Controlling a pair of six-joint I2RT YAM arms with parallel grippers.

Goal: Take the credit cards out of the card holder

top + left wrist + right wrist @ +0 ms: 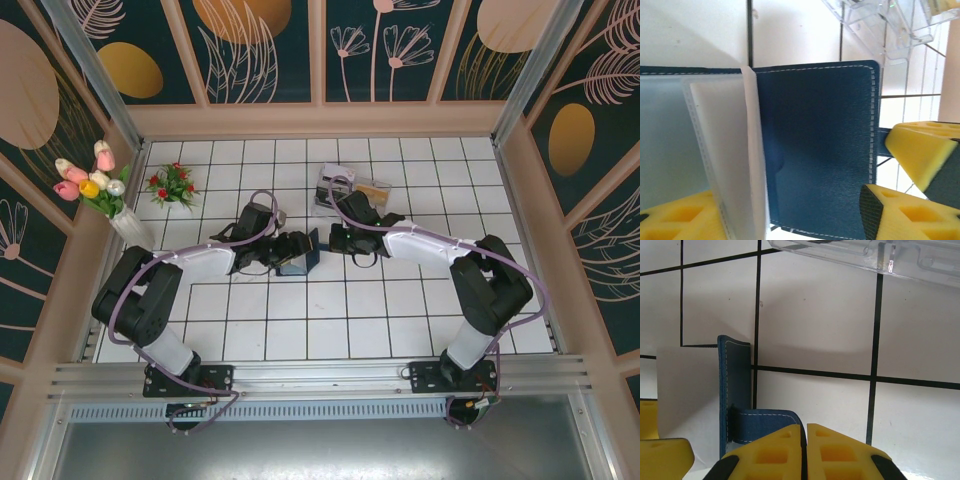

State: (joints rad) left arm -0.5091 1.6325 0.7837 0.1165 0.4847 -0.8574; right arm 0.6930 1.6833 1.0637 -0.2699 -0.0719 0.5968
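Top view: the card holder [300, 256] stands open near the tabletop's [400, 310] centre, between the left gripper [288, 250] and the right gripper [332, 240].
Left wrist view: its navy flap and clear sleeves face the camera; whether the left gripper grasps it cannot be told.
Right wrist view: the right gripper's fingers [840, 455] are clenched on the holder's tab.

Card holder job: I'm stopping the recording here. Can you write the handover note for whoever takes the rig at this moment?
Right gripper: jaws shut on the blue strap of the card holder.
Left gripper: jaws spread with the open holder between them; whether they clamp it is unclear.
Holder: standing on edge, open, frosted sleeves showing, on the near side of the clear tray.
Done: holder is open. A tan flat piece lies by the tray, possibly a card.
To do: draw the cards from the sleeves; how many are inside cannot be told.
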